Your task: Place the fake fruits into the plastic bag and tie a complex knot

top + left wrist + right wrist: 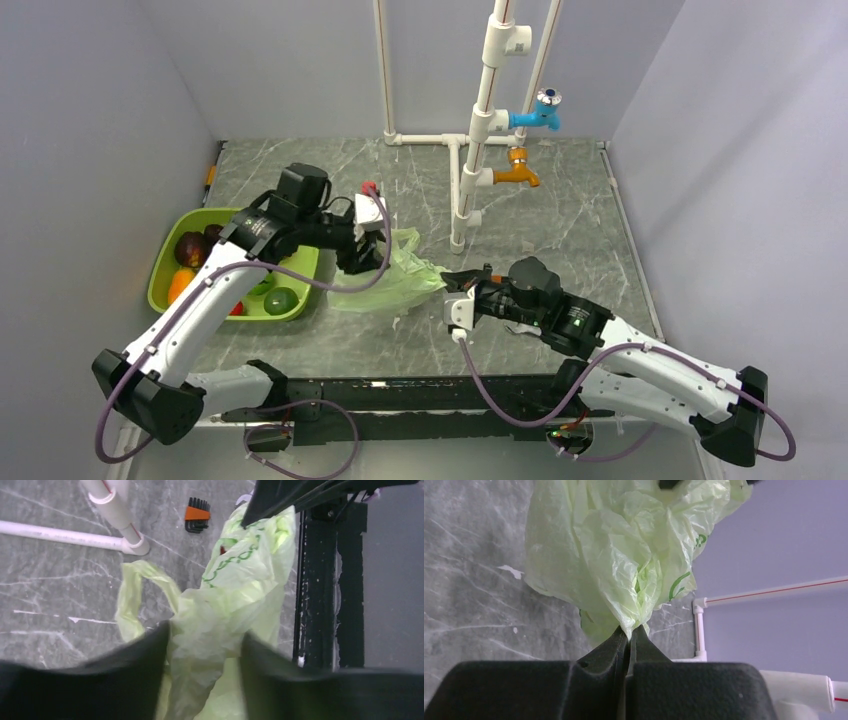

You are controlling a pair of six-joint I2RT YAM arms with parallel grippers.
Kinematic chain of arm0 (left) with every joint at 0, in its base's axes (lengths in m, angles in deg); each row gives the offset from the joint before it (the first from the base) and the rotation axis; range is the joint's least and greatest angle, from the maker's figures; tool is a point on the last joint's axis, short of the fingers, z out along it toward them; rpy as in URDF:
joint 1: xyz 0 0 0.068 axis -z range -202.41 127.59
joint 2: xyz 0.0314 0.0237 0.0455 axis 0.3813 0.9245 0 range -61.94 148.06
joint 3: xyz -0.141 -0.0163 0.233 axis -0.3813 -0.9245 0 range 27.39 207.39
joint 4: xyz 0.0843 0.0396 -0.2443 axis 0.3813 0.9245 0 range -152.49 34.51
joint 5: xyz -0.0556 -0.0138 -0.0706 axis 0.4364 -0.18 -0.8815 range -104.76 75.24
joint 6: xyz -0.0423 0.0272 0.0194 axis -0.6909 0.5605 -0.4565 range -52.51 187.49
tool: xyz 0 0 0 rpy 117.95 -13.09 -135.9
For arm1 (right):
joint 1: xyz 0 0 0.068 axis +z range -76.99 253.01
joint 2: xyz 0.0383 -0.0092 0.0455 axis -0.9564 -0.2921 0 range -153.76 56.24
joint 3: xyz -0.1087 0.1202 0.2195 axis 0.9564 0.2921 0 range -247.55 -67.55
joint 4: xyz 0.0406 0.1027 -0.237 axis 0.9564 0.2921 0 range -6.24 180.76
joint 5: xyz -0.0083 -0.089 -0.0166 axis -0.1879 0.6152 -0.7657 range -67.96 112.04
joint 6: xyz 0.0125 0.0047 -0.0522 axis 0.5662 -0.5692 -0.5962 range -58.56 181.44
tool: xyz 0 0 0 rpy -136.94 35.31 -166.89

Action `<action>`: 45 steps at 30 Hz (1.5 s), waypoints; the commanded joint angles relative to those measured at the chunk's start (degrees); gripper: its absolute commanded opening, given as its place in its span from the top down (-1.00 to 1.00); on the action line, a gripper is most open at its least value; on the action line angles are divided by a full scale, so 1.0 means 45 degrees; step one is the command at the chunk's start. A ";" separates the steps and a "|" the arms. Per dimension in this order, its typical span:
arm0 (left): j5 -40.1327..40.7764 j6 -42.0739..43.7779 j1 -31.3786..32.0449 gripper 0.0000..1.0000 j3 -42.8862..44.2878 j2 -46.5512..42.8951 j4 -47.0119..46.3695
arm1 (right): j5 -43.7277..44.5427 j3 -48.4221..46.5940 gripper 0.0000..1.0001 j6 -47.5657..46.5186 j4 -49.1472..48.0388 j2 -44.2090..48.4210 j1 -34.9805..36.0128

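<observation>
Bag (395, 280) held well above the table between both grippers; fruits (281, 300) left in the tray (157, 275).
Thin, light, slippery film that is easily torn, best taken at the bunched edge or handles. Right gripper (630, 629) is clamped on a twisted corner. Left gripper (205, 645) jaws are apart with bag between; whether it is gripped cannot be told. Pipe frame (473, 150) and hex keys (196, 516) are close by.
</observation>
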State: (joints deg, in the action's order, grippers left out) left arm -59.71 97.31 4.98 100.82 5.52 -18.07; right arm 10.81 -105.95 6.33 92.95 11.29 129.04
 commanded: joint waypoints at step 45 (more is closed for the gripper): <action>0.0912 0.2527 0.0128 0.07 0.0242 -0.4020 0.4619 | 0.0746 0.0287 1.00 0.2075 -0.5103 -0.1103 0.0814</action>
State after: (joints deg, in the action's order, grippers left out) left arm -56.10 102.69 8.61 98.81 -12.97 -11.88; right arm 13.46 -111.41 24.66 82.03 -3.85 132.43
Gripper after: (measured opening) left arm 0.322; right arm 0.011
